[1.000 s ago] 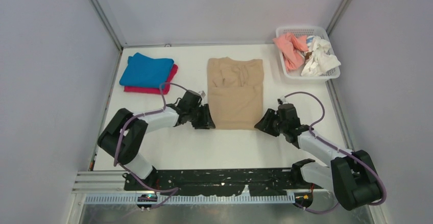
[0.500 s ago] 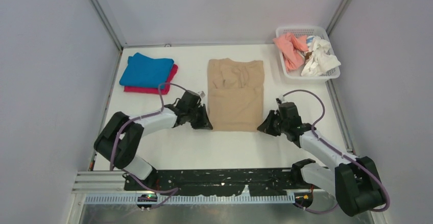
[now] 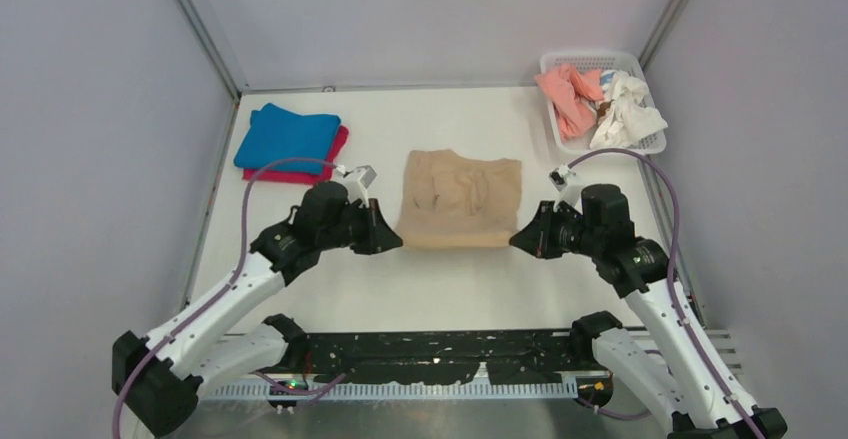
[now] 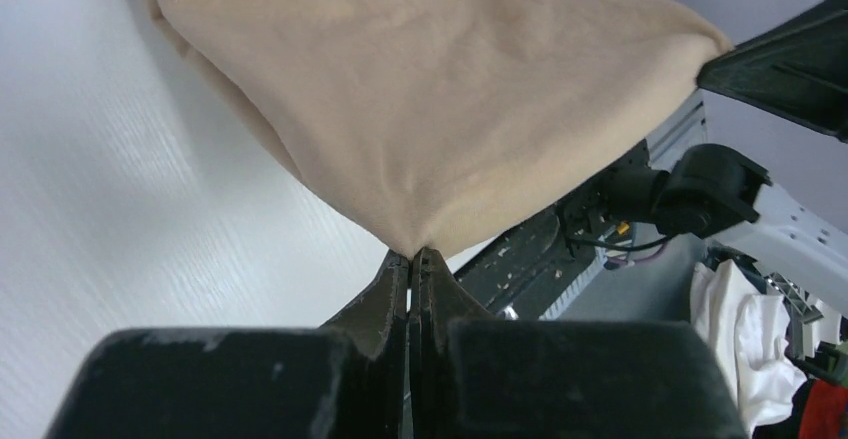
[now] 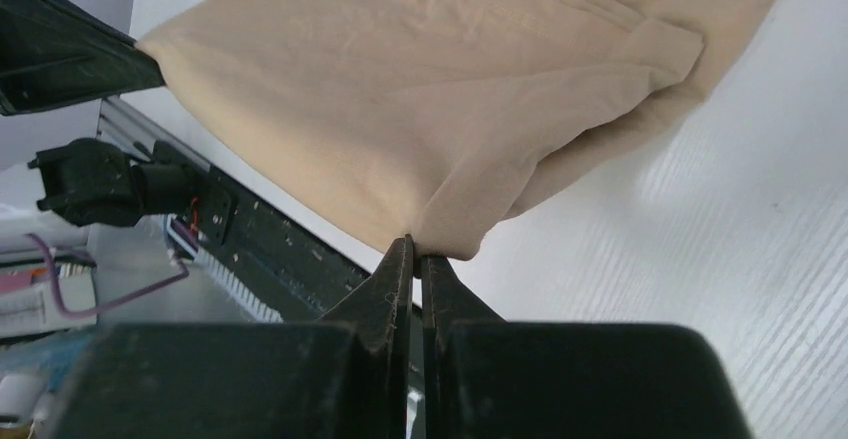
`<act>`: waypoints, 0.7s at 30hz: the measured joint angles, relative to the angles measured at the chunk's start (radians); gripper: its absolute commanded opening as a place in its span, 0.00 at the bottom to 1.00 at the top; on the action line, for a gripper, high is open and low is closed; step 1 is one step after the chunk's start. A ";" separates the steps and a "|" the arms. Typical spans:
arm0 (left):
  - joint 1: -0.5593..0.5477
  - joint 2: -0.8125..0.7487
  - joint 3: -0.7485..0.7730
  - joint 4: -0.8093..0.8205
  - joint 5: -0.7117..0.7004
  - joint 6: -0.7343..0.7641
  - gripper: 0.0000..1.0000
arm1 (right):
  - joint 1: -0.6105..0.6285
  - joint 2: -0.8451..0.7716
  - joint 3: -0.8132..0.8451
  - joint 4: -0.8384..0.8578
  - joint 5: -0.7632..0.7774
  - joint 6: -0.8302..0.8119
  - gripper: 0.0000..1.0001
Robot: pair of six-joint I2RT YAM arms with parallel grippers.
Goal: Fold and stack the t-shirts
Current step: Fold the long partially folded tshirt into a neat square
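Left gripper [image 4: 410, 256]: fingers pressing together, pinching a near corner of the tan t-shirt [image 3: 460, 199]. Cloth is bunching to a point right at the fingertips.

Right gripper [image 5: 418, 249]: fingers likewise closing tight on the other near corner of the same shirt, a fold of fabric caught between the tips.

Both arms are reaching inward from opposite sides, grippers facing each other with the shirt's near edge stretching between them. Wrist views are showing that edge hanging up off the table [image 3: 440, 289], the cloth sloping away and down to the far part, which is lying on the surface. From above the shirt is appearing as a short, wide rectangle at mid-table, creases showing across its upper layer.

Far left of the table: blue t-shirt [image 3: 285, 137] lying folded on top of the magenta t-shirt [image 3: 335, 149], whose edge is peeking out along the near and right sides. Well apart from the tan one.

Far right corner: white mesh basket [image 3: 590, 57] holding the salmon t-shirt [image 3: 565, 94] and white t-shirt [image 3: 625, 114], both crumpled, side by side.
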 measured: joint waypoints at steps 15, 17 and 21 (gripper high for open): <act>-0.012 -0.092 0.039 -0.080 -0.058 0.005 0.00 | 0.000 -0.009 0.074 -0.144 -0.040 0.019 0.06; -0.011 -0.045 0.088 -0.084 -0.081 0.021 0.00 | 0.000 0.027 0.094 -0.138 -0.014 0.025 0.06; 0.016 0.038 0.164 -0.078 -0.107 0.046 0.00 | -0.001 0.118 0.135 -0.077 0.061 0.045 0.06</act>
